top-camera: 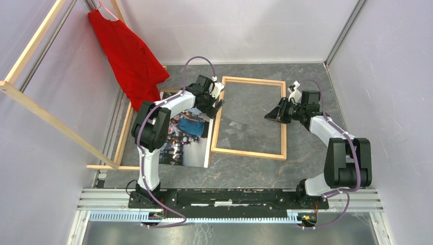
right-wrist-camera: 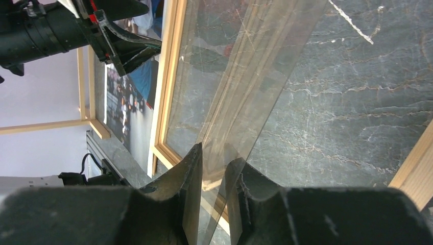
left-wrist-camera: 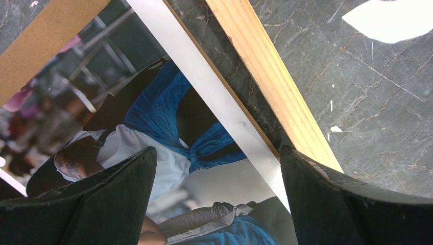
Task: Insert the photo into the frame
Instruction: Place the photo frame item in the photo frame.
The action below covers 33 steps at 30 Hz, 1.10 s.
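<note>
Your right fingers (right-wrist-camera: pixel 189 199) pinch the clear sheet (right-wrist-camera: pixel 240 76), tilted up off the frame (top-camera: pixel 248 153), likely to free its opening. Your left fingers (left-wrist-camera: pixel 102 204) gape wide over the photo (left-wrist-camera: pixel 168 117), just beside the frame.

White arms (top-camera: pixel 148 171), black joints (top-camera: pixel 150 127), apparently lilac cables (top-camera: pixel 198 59).

Of two grippers, the left gripper (left-wrist-camera: pixel 217 158) straddled one photo (left-wrist-camera: pixel 153 117), with one frame (left-wrist-camera: pixel 270 87) beside one finger; the right gripper (right-wrist-camera: pixel 214 155) pinched one clear pane (right-wrist-camera: pixel 240 92) between its fingers. One red shirt (top-camera: pixel 130 56) hung apart.
</note>
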### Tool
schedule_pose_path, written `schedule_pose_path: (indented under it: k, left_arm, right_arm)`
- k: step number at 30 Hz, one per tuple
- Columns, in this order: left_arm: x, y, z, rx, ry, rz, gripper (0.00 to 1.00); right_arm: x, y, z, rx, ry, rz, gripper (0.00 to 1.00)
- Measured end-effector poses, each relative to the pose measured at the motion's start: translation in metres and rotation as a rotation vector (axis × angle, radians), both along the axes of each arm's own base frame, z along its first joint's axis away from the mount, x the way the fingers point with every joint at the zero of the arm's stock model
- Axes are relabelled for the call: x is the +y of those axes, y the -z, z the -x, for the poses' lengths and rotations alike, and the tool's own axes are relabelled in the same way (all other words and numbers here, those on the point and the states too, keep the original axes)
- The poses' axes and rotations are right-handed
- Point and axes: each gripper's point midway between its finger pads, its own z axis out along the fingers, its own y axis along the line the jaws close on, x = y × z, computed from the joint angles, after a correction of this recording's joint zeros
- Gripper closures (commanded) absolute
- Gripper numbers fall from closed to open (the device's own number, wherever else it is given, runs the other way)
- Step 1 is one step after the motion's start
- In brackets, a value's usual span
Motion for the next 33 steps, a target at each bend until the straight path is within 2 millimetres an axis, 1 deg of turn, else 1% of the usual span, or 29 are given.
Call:
schedule_pose_path:
  k: [9, 15, 19, 27, 33]
  left_arm:
    - [0.0, 0.0, 0.0, -0.001, -0.001, -0.001, 0.04]
    - [0.0, 0.0, 0.0, -0.001, -0.001, -0.001, 0.04]
    - [0.0, 0.0, 0.0, -0.001, -0.001, -0.001, 0.04]
    - [0.0, 0.0, 0.0, -0.001, -0.001, -0.002, 0.04]
    - [0.0, 0.0, 0.0, -0.002, -0.001, -0.002, 0.04]
  right_arm:
    - [0.009, -0.016, -0.003, -0.08, -0.021, -0.033, 0.72]
    - [0.02, -0.027, -0.001, -0.132, -0.053, -0.041, 0.72]
    - [0.024, -0.034, 0.0, -0.172, -0.069, -0.055, 0.72]
    - [0.028, -0.042, 0.003, -0.228, -0.096, -0.074, 0.72]
    - [0.028, -0.041, 0.003, -0.228, -0.095, -0.074, 0.71]
